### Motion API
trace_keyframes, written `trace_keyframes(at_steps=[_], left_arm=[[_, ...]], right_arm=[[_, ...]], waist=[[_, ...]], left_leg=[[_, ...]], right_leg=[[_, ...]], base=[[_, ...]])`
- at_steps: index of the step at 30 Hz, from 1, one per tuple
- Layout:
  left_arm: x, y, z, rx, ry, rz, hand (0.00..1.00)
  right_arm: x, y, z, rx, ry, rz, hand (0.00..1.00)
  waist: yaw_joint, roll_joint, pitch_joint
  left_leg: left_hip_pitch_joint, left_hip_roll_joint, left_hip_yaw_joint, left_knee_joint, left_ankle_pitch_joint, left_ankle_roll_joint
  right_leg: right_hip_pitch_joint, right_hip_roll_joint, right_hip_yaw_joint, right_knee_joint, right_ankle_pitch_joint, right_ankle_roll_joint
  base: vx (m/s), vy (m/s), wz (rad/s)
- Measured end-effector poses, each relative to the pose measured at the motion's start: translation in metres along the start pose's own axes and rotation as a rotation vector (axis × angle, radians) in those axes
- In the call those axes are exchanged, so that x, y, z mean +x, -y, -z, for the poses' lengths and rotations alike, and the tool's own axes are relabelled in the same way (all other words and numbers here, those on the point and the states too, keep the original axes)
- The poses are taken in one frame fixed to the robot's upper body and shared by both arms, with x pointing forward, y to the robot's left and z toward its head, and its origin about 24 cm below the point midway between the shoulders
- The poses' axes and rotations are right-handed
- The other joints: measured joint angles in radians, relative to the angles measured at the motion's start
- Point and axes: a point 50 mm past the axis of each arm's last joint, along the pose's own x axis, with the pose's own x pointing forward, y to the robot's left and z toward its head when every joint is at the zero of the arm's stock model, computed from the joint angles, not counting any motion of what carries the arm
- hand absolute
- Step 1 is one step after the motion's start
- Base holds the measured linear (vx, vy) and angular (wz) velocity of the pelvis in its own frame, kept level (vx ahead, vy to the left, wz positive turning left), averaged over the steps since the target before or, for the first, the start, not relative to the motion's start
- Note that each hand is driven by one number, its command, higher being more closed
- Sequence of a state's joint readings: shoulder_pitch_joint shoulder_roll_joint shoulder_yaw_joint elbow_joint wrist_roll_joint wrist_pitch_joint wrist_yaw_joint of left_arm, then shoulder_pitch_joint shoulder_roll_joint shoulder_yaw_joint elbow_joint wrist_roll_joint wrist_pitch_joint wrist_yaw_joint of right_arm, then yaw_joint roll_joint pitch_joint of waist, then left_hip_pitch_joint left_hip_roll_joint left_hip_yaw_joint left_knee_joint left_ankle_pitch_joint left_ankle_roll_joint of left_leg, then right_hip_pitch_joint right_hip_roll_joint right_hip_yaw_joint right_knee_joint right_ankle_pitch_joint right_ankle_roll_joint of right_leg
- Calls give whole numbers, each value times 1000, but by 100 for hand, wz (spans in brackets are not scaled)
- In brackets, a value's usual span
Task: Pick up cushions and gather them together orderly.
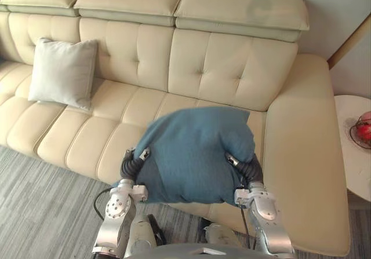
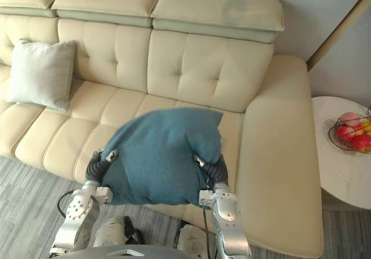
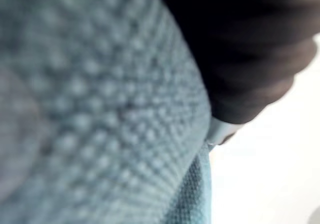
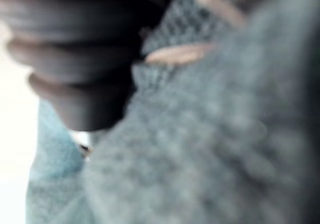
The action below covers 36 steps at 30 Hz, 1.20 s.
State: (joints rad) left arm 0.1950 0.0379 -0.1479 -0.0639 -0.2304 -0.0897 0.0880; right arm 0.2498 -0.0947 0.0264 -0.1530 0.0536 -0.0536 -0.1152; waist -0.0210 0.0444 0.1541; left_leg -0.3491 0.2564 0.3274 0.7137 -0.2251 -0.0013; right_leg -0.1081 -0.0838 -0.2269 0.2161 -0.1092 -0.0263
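Your left hand (image 1: 132,165) and right hand (image 1: 250,167) flank blue cushion (image 1: 194,154) over sofa (image 1: 232,68); grip can't tell. Grey cushion (image 1: 62,72) at 10 o'clock.

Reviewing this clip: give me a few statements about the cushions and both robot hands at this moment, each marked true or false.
1. The blue knitted cushion sits between the left robot hand and the right robot hand. True.
2. The pale grey square cushion lies on the floor. False: it leans against the backrest of the cream leather sofa.
3. The two cushions touch each other. False: they are apart, with bare sofa seat between them.
4. A round white side table carrying a wire bowl of fruit stands beside the sofa's armrest. True.
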Motion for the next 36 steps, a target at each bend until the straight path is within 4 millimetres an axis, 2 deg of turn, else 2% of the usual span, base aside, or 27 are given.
trace_keyframes(at_steps=[1,2,3,4,5,8,11,15,17,21,22,24,26,27,28,30,31,33,35,36], left_arm=[[1,1,-2,-1,9,9,100],[1,3,-2,-14,14,7,100],[0,3,-2,-17,13,5,100],[-1,1,0,-12,6,-3,100],[0,-4,1,6,-3,-10,100],[-5,-15,4,34,-20,-33,100],[-9,-17,7,36,-35,-42,100],[-8,-18,6,47,-34,-38,100],[-5,-17,5,71,-30,-38,100],[6,-14,5,119,-26,-68,100],[11,-13,2,130,-11,-88,100],[24,-10,-10,149,47,-128,100],[40,-6,-30,147,130,-173,100],[51,-3,-46,134,194,-204,100],[55,-2,-53,128,221,-214,100],[72,5,-86,100,342,-256,100],[75,7,-93,92,367,-265,100],[87,15,-126,52,475,-283,100],[97,24,-161,27,585,-277,100],[105,32,-184,8,648,-262,100]], right_arm=[[0,1,-1,0,5,6,100],[0,2,-2,-1,15,8,100],[1,2,-3,-4,17,7,100],[3,1,-1,-5,12,1,100],[4,-5,5,26,-18,8,100],[3,-14,9,66,-37,3,100],[4,-17,11,70,-45,-6,100],[16,-20,19,55,-77,-24,100],[18,-20,18,49,-73,-24,100],[22,-21,16,27,-61,-3,100],[29,-25,13,25,-48,2,100],[40,-33,0,5,5,16,100],[55,-41,-22,20,89,37,100],[67,-47,-42,33,161,50,100],[71,-49,-50,37,191,55,100],[88,-58,-90,51,331,88,100],[90,-59,-98,60,357,96,100],[96,-63,-135,101,482,127,100],[99,-64,-174,157,607,163,100],[102,-61,-201,194,684,198,100]], waist=[[0,0,0],[8,10,-8],[14,24,-16],[22,33,-21],[8,0,-21],[13,-43,-28],[19,-45,-29],[6,-47,-34],[-3,-48,-34],[-16,-51,-32],[-19,-52,-28],[-19,-52,-20],[-11,-49,2],[2,-46,22],[6,-44,34],[17,-35,61],[19,-33,62],[21,-27,68],[25,-22,82],[31,-13,91]], left_leg=[[7,-13,-22,-84,0,-8],[52,-54,-98,-298,69,-29],[62,-57,-136,-366,145,-33],[79,-56,-178,-402,159,-110],[93,-93,-168,-422,165,-90],[113,-125,-129,-438,155,-70],[133,-128,-98,-464,152,-66],[165,-123,-45,-534,179,-68],[177,-124,-23,-600,216,-75],[186,-126,-4,-657,248,-77],[179,-129,3,-673,262,-75],[140,-133,5,-682,285,-69],[77,-131,2,-667,302,-66],[35,-126,1,-651,304,-68],[25,-125,0,-645,307,-68],[-40,-120,-5,-624,318,-65],[-54,-120,-7,-624,323,-66],[-114,-121,-28,-626,349,-70],[-154,-123,-39,-645,377,-71],[-172,-129,-52,-672,403,-68]], right_leg=[[12,-13,9,4,-5,9],[8,-19,40,28,-25,46],[3,-13,58,32,-36,65],[4,-2,88,35,-58,107],[-4,-35,108,30,-41,103],[6,-67,138,-16,-22,109],[16,-64,174,-69,23,121],[2,-48,254,-136,73,118],[-34,-37,299,-156,108,113],[-70,-28,329,-163,132,108],[-88,-29,329,-164,141,109],[-134,-30,329,-160,153,114],[-193,-32,328,-149,167,129],[-236,-31,326,-131,173,137],[-248,-31,325,-123,174,138],[-313,-30,321,-90,172,137],[-328,-30,320,-85,173,137],[-388,-31,304,-60,174,136],[-436,-31,291,-40,175,136],[-468,-34,281,-23,175,138]], base=[[196,265,-34],[194,295,-47],[212,345,-76],[198,323,-46],[185,303,-31],[114,192,-19],[49,94,-36],[-30,8,-59],[-67,-46,-58],[-106,-35,-33],[-183,-14,-16],[-188,-15,-4],[-197,-25,5],[-155,-20,4],[-185,-21,8],[-181,-14,11],[-146,-12,14],[-120,-11,25],[-118,-11,27],[-82,-11,19]])
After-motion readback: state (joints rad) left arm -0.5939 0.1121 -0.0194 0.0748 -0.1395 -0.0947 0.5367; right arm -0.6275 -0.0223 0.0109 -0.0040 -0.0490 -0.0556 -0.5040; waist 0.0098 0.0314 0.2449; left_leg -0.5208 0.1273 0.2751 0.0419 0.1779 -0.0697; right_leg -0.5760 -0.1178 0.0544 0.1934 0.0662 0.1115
